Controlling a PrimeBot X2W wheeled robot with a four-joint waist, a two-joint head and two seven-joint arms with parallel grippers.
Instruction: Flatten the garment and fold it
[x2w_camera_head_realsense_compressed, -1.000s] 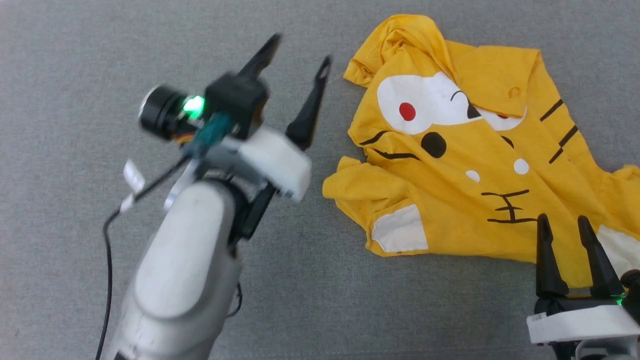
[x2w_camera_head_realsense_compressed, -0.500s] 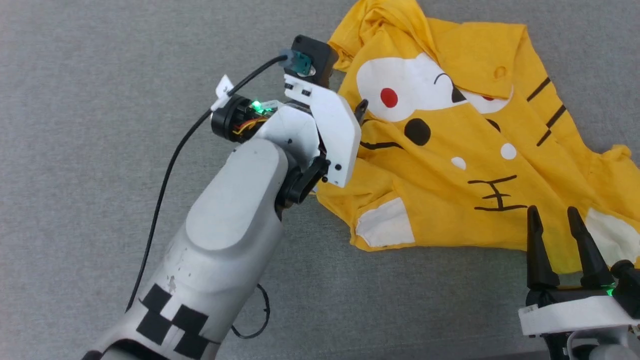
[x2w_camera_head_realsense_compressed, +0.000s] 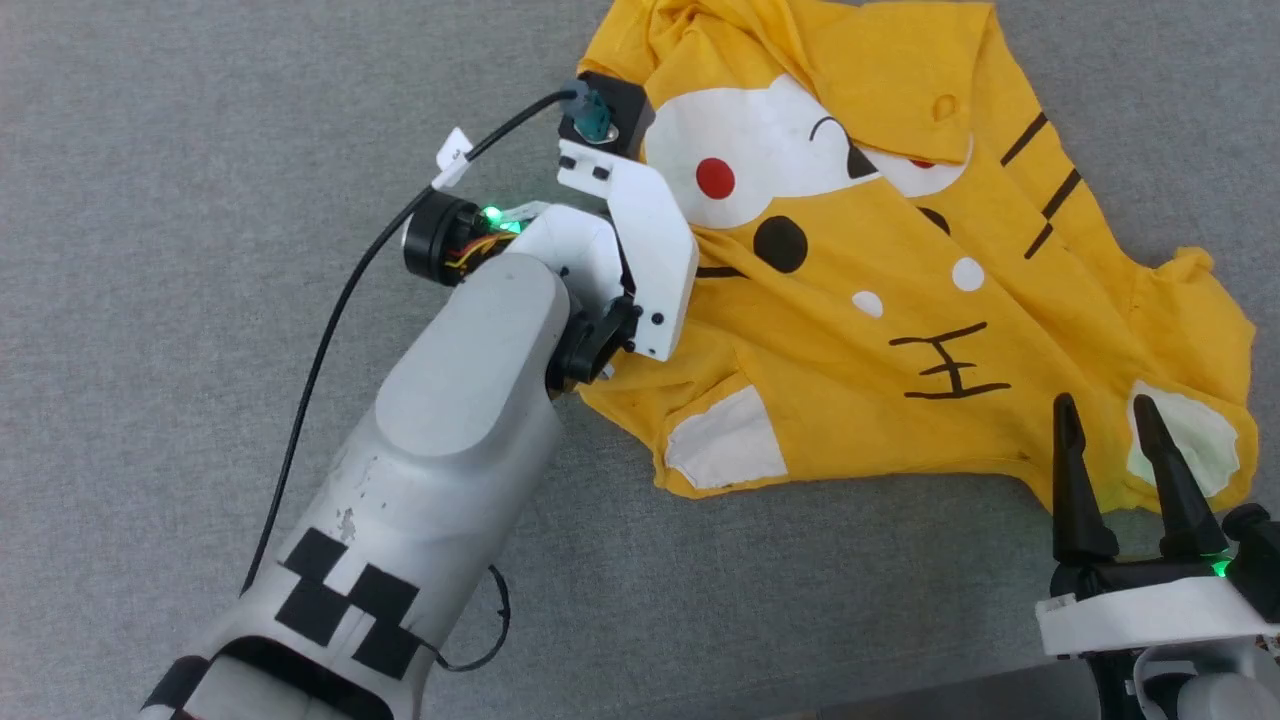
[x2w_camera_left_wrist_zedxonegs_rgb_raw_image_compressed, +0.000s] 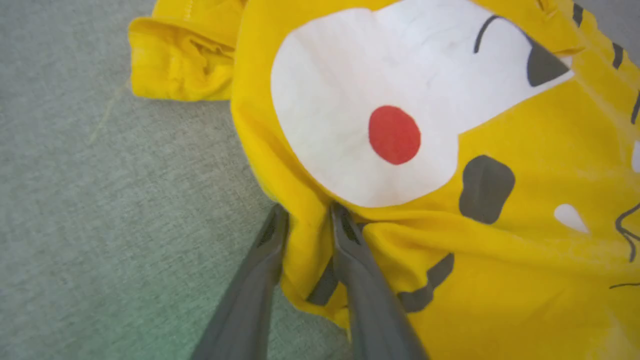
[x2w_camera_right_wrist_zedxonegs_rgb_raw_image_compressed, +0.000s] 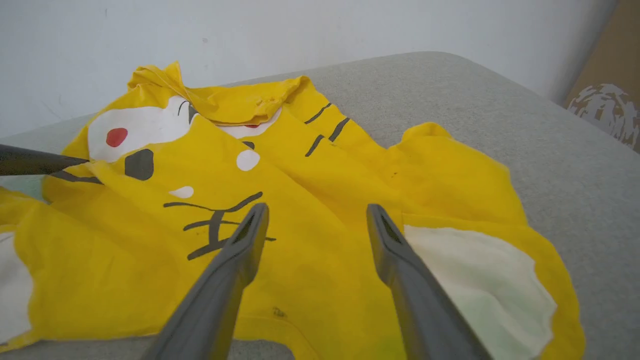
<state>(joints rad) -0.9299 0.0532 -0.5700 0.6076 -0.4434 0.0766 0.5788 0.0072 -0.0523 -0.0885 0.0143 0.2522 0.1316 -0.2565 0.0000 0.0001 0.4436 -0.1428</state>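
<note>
The garment (x2w_camera_head_realsense_compressed: 850, 250) is a bright yellow T-shirt with a cartoon face, lying crumpled and print-up on the grey surface. My left gripper (x2w_camera_left_wrist_zedxonegs_rgb_raw_image_compressed: 307, 215) is at its left edge, just below the white oval with the red dot (x2w_camera_left_wrist_zedxonegs_rgb_raw_image_compressed: 394, 134). A fold of yellow cloth is pinched between the two fingers. In the head view the white wrist mount (x2w_camera_head_realsense_compressed: 640, 250) hides those fingers. My right gripper (x2w_camera_head_realsense_compressed: 1100, 415) stands open at the garment's near right edge, beside a white patch (x2w_camera_right_wrist_zedxonegs_rgb_raw_image_compressed: 475, 280), with nothing between its fingers (x2w_camera_right_wrist_zedxonegs_rgb_raw_image_compressed: 235, 260).
Grey padded surface (x2w_camera_head_realsense_compressed: 200, 200) stretches to the left and front of the garment. A black cable (x2w_camera_head_realsense_compressed: 330, 320) loops off my left forearm. Behind the surface stands a white wall (x2w_camera_right_wrist_zedxonegs_rgb_raw_image_compressed: 300, 30), with a brown cardboard thing (x2w_camera_right_wrist_zedxonegs_rgb_raw_image_compressed: 605, 100) at far right.
My left arm has swung right to the garment's left edge, and its fingers have closed from wide open onto a fold of cloth. The head camera has shifted. The right gripper stays open.
</note>
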